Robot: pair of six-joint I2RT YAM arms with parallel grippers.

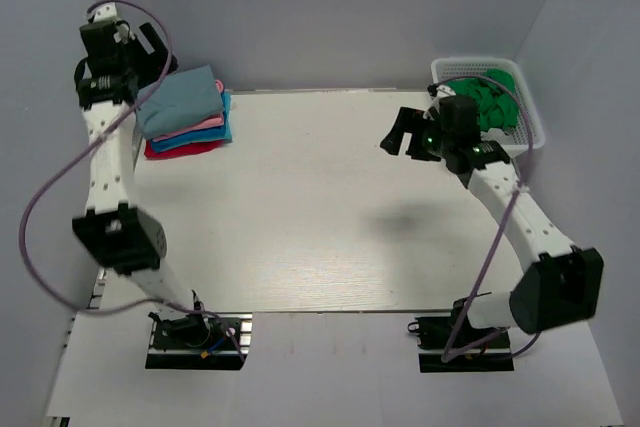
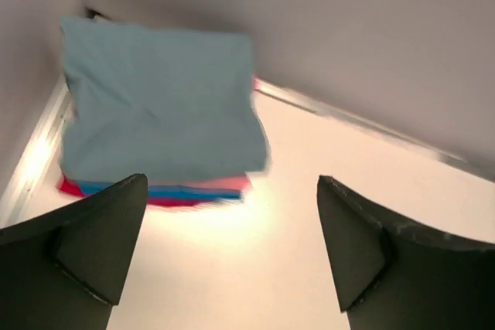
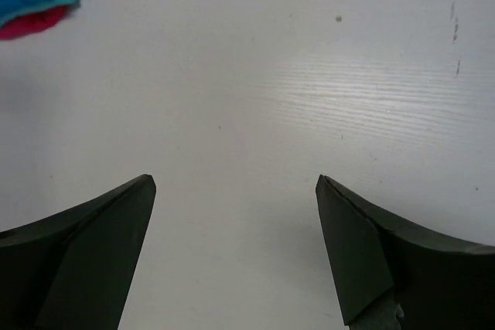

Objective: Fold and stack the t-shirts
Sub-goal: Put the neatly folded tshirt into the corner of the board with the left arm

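**At the desk's far left corner, four shirts lie stacked as both arms move, empty**

Against the back wall, the stack of t-shirts (image 1: 186, 117) sits folded at the far left corner of the desk (image 1: 320, 237). A slate-blue shirt (image 1: 180, 97) is on top, with pink (image 1: 205, 124), bright blue (image 1: 224, 119) and red (image 1: 185, 148) edges showing beneath. The left arm (image 1: 105, 172) moves above and just beside the pile. The left jaws are spread wide and hold nothing, and the wrist view looks down on the blue top layer. The right arm (image 1: 510, 212) moves over bare desk near the white mesh basket (image 1: 532, 137), the right jaws likewise apart and empty. Green cloth (image 1: 495, 95) lies bunched in that basket; whether it is another shirt cannot be told.

By the look of things, these four are folded and stacked, and the work stands between garments. If the green cloth is a shirt, the next move calls for the right arm to swing toward the basket, lower its parted jaws onto the bunched fabric and close on it. It would then draw the cloth out onto the open middle of the desk, where both arms can spread it flat for folding.
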